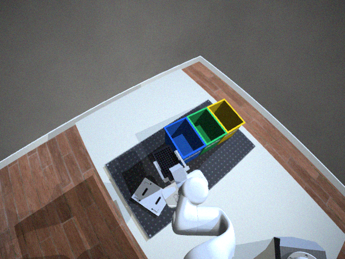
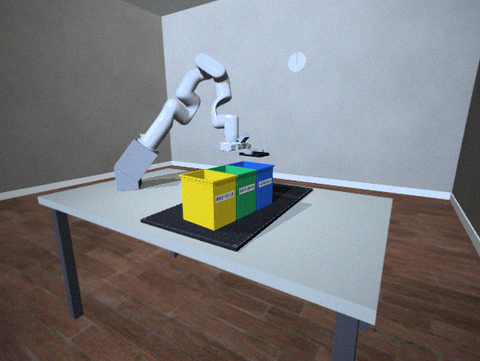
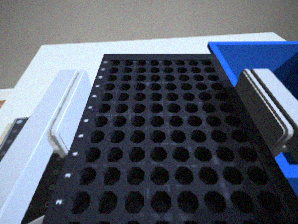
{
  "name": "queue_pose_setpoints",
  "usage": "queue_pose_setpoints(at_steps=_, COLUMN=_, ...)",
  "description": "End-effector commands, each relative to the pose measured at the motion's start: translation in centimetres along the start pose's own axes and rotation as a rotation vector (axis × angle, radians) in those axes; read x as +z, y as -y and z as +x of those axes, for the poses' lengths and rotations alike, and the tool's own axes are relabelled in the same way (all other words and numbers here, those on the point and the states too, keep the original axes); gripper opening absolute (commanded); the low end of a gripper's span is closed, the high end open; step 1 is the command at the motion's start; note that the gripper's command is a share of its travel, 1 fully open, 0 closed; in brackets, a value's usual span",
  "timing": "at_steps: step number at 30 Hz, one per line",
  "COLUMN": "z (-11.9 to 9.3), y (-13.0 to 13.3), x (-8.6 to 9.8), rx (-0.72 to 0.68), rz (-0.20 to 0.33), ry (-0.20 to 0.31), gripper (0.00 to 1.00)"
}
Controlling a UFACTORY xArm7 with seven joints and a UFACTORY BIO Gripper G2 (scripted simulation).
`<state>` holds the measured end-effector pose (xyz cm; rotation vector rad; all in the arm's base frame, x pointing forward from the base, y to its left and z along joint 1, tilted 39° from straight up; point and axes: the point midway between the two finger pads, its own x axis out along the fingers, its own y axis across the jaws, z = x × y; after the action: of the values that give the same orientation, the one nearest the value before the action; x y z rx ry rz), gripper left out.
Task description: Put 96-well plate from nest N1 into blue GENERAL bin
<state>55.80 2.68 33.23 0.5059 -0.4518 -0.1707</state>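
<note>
The black 96-well plate (image 1: 165,156) (image 2: 261,154) (image 3: 159,120) is held roughly level by its long sides between the two white fingers of my gripper (image 1: 166,158) (image 3: 167,112), which is shut on it. The plate is in the air, above rim height in the exterior view. The blue bin (image 1: 184,140) (image 2: 264,201) (image 3: 260,56) stands upright; in the wrist view it is to the right of the plate, behind the right finger. The plate is beside its opening, not over it. The pale plate nest (image 1: 152,197) holds nothing. The plate's near end is cut off in the wrist view.
The green bin (image 1: 202,129) (image 2: 246,204) stands upright beside the blue bin, and the yellow bin (image 1: 227,117) (image 2: 199,202) stands upright beyond it. All three stand on the dark board (image 1: 223,159) (image 2: 241,234). The bin row lies to the upper right of my gripper in the top view.
</note>
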Motion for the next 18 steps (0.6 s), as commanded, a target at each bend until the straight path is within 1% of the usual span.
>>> queue_pose_setpoints(at_steps=1, z=0.7, y=1.1, x=0.1, rx=-0.001, rz=0.000, ry=0.005, gripper=0.00)
queue_pose_setpoints(at_steps=11, z=2.3, y=4.0, x=0.1, rx=-0.001, rz=-0.001, ry=0.005, gripper=0.00)
queue_pose_setpoints(at_steps=13, z=2.3, y=4.0, x=0.1, rx=-0.001, rz=-0.001, ry=0.005, gripper=0.00)
queue_pose_setpoints(at_steps=18, z=3.1, y=5.5, x=0.0, rx=-0.001, rz=-0.001, ry=0.005, gripper=0.00)
